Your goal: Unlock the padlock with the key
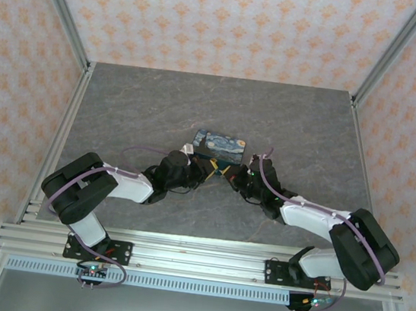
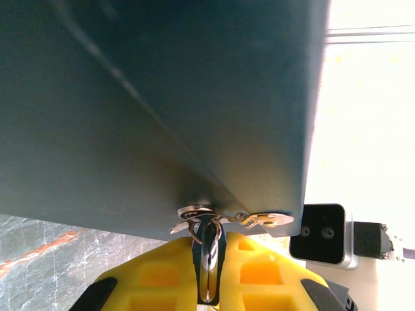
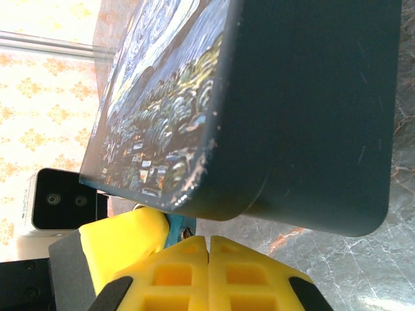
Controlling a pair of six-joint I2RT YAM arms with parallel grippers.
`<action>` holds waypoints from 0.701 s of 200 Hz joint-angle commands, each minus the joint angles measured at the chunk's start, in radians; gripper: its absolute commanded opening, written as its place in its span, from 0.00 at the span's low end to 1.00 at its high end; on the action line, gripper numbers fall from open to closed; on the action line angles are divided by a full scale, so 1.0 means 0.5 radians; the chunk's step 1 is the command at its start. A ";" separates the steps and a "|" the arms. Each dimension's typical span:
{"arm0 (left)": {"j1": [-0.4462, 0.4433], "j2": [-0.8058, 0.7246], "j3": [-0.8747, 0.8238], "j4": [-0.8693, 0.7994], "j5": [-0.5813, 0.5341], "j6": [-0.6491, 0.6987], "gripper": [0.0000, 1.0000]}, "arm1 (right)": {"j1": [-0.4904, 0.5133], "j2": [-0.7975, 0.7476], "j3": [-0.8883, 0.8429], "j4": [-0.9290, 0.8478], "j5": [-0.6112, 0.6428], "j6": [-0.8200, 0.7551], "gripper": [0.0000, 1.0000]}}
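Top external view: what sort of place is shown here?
Probably a robot test cell, not a home: aluminium frame posts hold patterned wall panels around a grey table, and the left arm and right arm are bolted to a metal rail.

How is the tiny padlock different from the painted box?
The padlock is tiny; the box is far bigger. The padlock is plain teal-blue with a shiny metal shackle; the box has a swirly painting. The left end effector pinches the padlock, not the box. Both look bluish.
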 commanded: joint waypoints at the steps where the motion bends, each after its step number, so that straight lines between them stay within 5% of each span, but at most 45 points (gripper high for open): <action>1: 0.006 -0.072 0.025 0.076 -0.014 -0.013 0.00 | 0.010 0.010 0.039 0.131 0.011 0.018 0.00; 140: -0.005 -0.124 0.048 0.276 0.099 -0.229 0.00 | 0.010 0.086 -0.109 0.499 0.092 -0.003 0.00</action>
